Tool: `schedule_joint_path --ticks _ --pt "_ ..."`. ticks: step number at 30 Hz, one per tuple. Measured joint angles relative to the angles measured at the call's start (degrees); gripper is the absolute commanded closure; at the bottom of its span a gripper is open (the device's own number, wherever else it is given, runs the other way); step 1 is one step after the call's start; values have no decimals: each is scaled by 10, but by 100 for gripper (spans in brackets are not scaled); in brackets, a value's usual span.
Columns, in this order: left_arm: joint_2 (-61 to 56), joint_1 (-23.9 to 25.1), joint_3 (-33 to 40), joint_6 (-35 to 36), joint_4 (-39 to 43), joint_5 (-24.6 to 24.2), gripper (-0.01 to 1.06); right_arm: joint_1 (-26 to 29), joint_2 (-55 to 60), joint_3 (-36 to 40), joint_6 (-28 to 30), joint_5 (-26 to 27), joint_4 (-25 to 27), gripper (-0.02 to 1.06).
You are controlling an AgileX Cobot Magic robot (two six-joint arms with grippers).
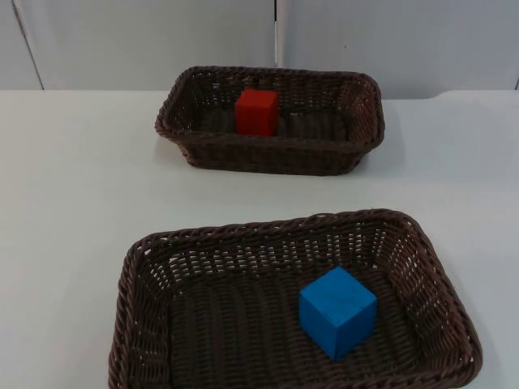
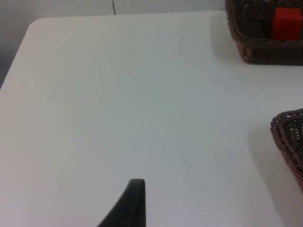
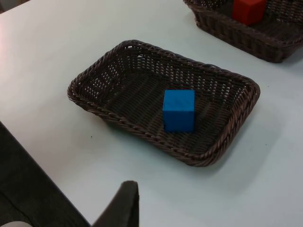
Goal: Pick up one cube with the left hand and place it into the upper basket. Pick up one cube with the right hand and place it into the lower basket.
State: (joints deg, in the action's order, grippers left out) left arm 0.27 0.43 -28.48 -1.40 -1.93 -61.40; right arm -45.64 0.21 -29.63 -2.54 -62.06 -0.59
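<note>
A: Two baskets, two cubes, one tabletop (image 1: 73,178). Go on.

B: Item one: far basket (image 1: 272,121), dark woven, against the far edge by the grey wall (image 1: 146,40). It holds the red cube (image 1: 257,112), sitting upright on the floor of the basket, left of centre.

A: Item two?

B: Near basket (image 1: 296,304), same weave, larger in the picture. It holds the blue cube (image 1: 336,311), right of centre, turned corner-on to the top camera, flat on the basket floor.

A: So each cube sits in its basket. Task status?

B: By my reading, both placements look done: one cube per basket, none lying loose on the tabletop.

A: Tools?

B: Left tool (image 2: 135,203): over bare tabletop, well to the left of both baskets, holding nothing I can see. Right tool (image 3: 125,203): on the near side of the near basket, looking across at the blue cube, well apart from it. For both, I cannot tell whether the fingers are spread or pressed together.

A: Why back there?

B: Likely parked, waiting clear of the baskets.
</note>
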Motion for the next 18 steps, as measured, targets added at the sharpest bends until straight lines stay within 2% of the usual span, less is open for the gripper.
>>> schedule_joint_path --ticks 18 --pt "0 13 0 0 0 0 0 0 0 0 0 0 0 -1"
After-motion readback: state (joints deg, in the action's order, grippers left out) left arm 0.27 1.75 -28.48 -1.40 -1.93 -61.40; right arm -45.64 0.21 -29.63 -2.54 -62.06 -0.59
